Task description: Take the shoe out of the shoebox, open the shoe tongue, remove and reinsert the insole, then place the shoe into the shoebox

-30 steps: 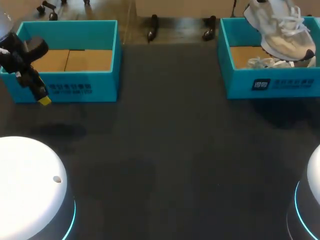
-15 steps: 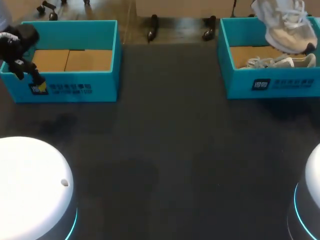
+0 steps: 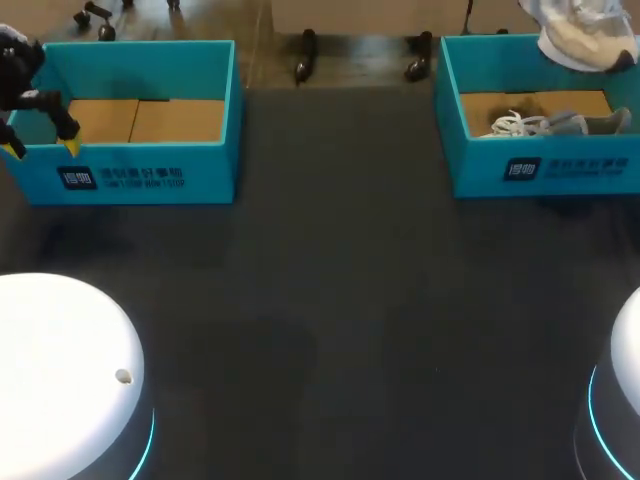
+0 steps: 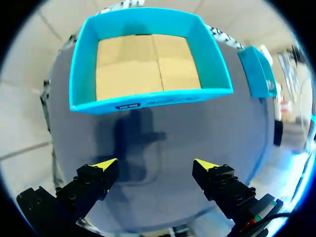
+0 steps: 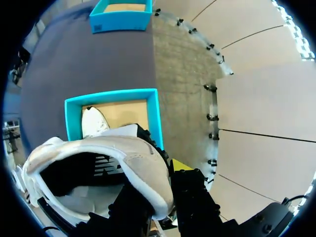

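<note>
A pale grey and beige shoe (image 3: 580,35) hangs above the far right teal shoebox (image 3: 545,165). In the right wrist view my right gripper (image 5: 168,173) is shut on the shoe (image 5: 133,153) at its collar edge, high over that shoebox (image 5: 111,95); one yellow tip shows beside the collar, the other is hidden by the shoe. A second shoe (image 3: 560,123) lies inside the box, also seen under the held one as a white shoe (image 5: 94,121). My left gripper (image 3: 40,150) is open and holds nothing at the far left, by the corner of the other box. Its fingers (image 4: 103,164) stand wide apart.
An empty teal box (image 3: 140,178) with a cardboard floor stands at the back left, ahead of the left gripper (image 4: 154,165) as box (image 4: 148,96). The dark table (image 3: 330,300) lies between the boxes. White robot bases (image 3: 60,370) sit at the front corners.
The right arm has carried the shoe farther away and to the right, off the second shoe. The left gripper has moved back and to the left, to the box's near left corner.
</note>
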{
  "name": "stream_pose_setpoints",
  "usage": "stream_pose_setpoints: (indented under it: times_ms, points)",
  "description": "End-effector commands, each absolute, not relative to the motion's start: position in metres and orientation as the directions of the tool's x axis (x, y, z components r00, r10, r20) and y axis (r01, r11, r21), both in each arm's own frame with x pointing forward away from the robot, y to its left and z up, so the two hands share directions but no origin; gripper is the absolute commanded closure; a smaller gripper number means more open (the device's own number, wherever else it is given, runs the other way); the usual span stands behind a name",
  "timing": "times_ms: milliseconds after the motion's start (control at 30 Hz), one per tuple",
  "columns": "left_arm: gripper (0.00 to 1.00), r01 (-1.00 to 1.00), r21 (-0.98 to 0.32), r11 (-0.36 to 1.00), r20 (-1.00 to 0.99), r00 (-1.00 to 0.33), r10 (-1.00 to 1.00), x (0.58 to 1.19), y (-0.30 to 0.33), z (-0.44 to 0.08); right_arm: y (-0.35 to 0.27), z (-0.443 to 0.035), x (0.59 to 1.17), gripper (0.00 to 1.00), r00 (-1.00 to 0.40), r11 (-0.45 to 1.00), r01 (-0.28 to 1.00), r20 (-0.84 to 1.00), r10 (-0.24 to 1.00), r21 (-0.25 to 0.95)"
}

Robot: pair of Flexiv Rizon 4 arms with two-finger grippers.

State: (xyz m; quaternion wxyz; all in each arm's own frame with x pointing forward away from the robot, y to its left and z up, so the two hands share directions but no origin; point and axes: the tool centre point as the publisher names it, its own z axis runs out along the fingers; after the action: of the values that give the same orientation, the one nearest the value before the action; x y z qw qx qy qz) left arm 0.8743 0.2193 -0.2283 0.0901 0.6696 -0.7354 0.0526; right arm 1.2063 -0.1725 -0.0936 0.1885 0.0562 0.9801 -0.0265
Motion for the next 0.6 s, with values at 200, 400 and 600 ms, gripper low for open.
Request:
stream_pose_setpoints:
  times_ms: [200,400,600]
  points:
    - [0.00,-0.993,0.109,0.038,0.233,-0.012,-0.972,0.884,0.223,-0.231,-0.171,-0.089,1.212,1.00,-0.936,0.992,0.121,-0.338,0.102,-0.037]
    - [0.00,-0.990,0.128,0.055,0.223,-0.025,-0.974,0.895,0.220,-0.234,-0.171,-0.089,1.212,1.00,-0.936,0.992,0.121,-0.338,0.102,-0.037]
    - [0.00,-0.988,0.146,0.044,0.196,-0.014,-0.981,0.897,0.223,-0.240,-0.171,-0.089,1.212,1.00,-0.936,0.992,0.121,-0.338,0.102,-0.037]
